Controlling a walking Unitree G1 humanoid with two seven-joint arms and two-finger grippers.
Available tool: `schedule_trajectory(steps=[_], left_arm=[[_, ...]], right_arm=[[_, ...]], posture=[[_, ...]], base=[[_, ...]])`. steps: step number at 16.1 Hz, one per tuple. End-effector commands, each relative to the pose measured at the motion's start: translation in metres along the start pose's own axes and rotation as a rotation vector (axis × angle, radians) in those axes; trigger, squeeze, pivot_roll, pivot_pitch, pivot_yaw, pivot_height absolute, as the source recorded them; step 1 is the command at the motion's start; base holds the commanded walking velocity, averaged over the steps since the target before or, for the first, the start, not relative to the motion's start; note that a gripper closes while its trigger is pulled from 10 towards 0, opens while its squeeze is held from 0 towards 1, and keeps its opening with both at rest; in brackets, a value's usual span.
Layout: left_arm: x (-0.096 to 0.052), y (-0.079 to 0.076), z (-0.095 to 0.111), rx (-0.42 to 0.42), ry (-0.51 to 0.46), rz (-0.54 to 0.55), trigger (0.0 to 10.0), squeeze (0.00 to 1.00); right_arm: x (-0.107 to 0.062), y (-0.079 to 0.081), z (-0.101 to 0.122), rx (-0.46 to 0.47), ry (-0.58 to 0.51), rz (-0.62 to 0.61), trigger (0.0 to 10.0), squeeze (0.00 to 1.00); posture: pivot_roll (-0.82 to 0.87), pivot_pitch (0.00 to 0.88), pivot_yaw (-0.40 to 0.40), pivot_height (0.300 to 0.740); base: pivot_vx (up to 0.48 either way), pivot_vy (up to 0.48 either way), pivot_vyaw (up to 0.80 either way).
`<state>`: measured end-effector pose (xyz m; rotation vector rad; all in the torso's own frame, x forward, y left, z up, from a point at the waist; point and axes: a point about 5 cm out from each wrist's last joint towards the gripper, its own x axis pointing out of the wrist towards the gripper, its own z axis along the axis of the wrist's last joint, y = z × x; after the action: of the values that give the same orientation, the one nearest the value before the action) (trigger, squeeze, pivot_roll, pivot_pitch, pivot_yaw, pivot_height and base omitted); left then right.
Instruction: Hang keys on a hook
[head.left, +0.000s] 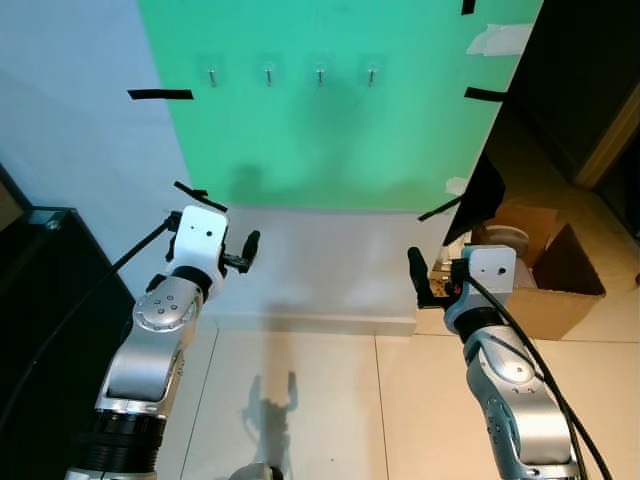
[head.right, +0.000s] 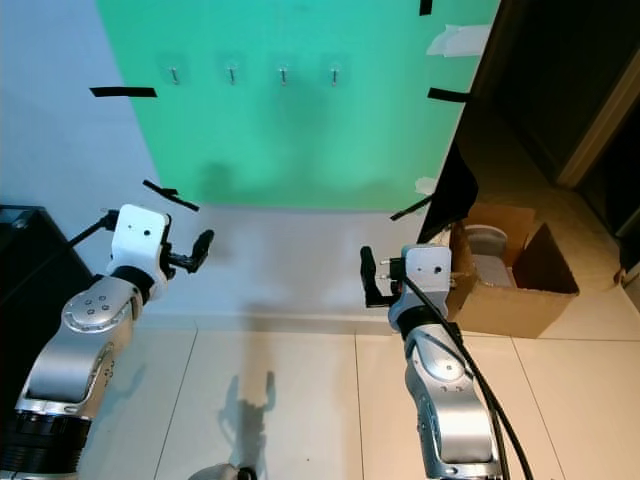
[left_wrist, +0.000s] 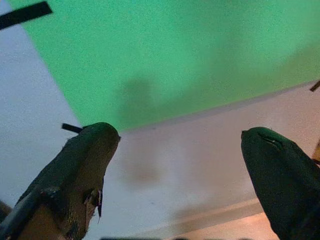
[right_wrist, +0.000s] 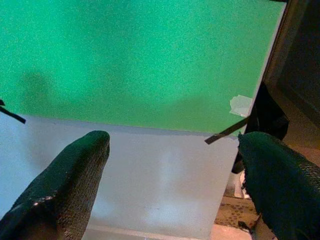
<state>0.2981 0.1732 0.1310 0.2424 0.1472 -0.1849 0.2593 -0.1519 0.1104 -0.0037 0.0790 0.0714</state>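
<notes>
Left eye view: hooks (head.left: 292, 74) well above both empty pincers.

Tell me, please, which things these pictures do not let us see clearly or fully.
- Hooks: too small in the head views to tell their shape.
- Cardboard box: partly hidden behind the right end effector and arm in the left eye view; its contents are unclear.
- Black cabinet: cut off by the left edge.
- Left end effector: open, holding nothing.

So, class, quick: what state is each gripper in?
Left gripper: open, holding nothing.
Right gripper: open, holding nothing.
</notes>
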Motion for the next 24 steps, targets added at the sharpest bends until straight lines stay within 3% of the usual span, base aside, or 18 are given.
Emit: schedule_trajectory(steps=[1, 4, 6, 8, 10, 12, 14, 16, 24], left_arm=[[-0.001, -0.001, 0.003, 0.003, 0.003, -0.031, 10.0, 0.0], [-0.002, -0.004, 0.002, 0.012, 0.01, -0.064, 10.0, 0.0], [-0.002, -0.008, 0.001, 0.073, -0.007, -0.086, 10.0, 0.0], [-0.003, -0.001, 0.003, 0.028, -0.047, -0.022, 10.0, 0.0], [-0.002, 0.002, 0.003, 0.06, -0.049, 0.02, 10.0, 0.0], [-0.002, 0.004, 0.004, 0.078, -0.074, 0.048, 10.0, 0.0], [-0.002, 0.006, 0.001, 0.04, -0.052, 0.037, 10.0, 0.0], [-0.003, 0.003, 0.001, 0.043, -0.049, 0.005, 10.0, 0.0], [-0.003, 0.002, -0.001, 0.064, -0.046, -0.001, 10.0, 0.0]], right_arm=[[0.001, 0.001, 0.0, -0.006, -0.005, 0.006, 10.0, 1.0], [0.001, 0.001, 0.001, -0.018, -0.012, 0.005, 10.0, 1.0], [0.001, -0.001, 0.002, -0.035, -0.026, -0.017, 10.0, 1.0], [0.003, -0.005, 0.003, -0.108, -0.036, -0.049, 10.0, 1.0], [0.005, -0.006, 0.011, -0.027, -0.103, -0.067, 10.0, 1.0], [0.003, -0.01, 0.008, -0.027, -0.085, -0.107, 10.0, 1.0], [0.002, -0.015, 0.003, 0.019, -0.033, -0.149, 10.0, 1.0], [0.003, -0.016, 0.006, -0.025, -0.074, -0.143, 10.0, 1.0], [0.005, -0.002, 0.005, 0.041, -0.096, -0.069, 10.0, 1.0]], posture=[[-0.06, 0.0, 0.011, 0.74], [-0.06, 0.0, 0.015, 0.74], [-0.06, 0.0, 0.017, 0.74], [-0.06, 0.0, 0.019, 0.74], [-0.06, 0.0, 0.013, 0.74], [-0.06, 0.0, 0.009, 0.74], [-0.06, 0.0, 0.009, 0.74], [-0.06, 0.0, 0.009, 0.74], [-0.06, 0.0, 0.017, 0.74]], base=[[0.0, 0.0, 0.0], [0.0, 0.0, 0.0], [0.0, 0.0, 0.4], [0.0, 0.0, 0.8], [0.0, 0.0, 0.4], [0.0, 0.0, 0.0], [0.0, 0.0, 0.0], [0.0, 0.0, 0.0], [0.0, 0.0, 0.68]])
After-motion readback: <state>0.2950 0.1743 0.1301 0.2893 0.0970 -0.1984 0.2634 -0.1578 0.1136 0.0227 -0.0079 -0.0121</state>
